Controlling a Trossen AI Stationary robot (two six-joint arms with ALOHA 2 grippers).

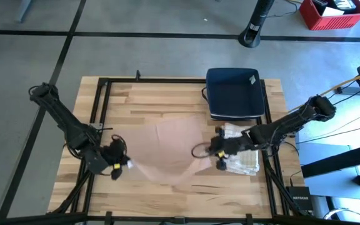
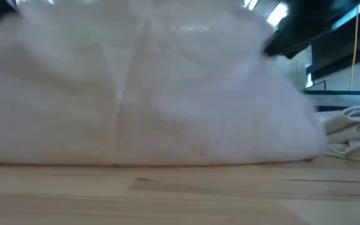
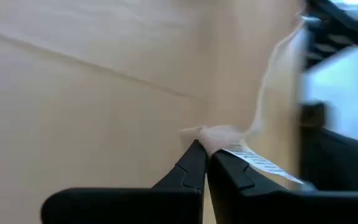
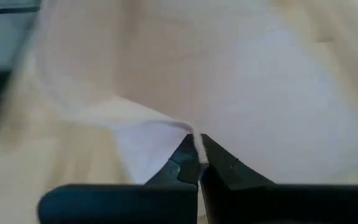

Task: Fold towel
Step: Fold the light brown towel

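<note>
Both hands pinch the towel (image 1: 170, 145) over the counter (image 1: 161, 100): left hand (image 1: 119, 164) and right hand (image 1: 212, 154) clamped on opposite corners.

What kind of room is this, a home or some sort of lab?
Likely a lab or workshop: a wooden table in a black frame on a bare grey floor, cables alongside, and a red crate nearby.

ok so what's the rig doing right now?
Folding a towel. The left claw and right claw are each shut on a corner of the pale pink towel, which hangs stretched between them over the wooden table. A stack of folded white towels and a dark blue bin sit at the right side.
</note>
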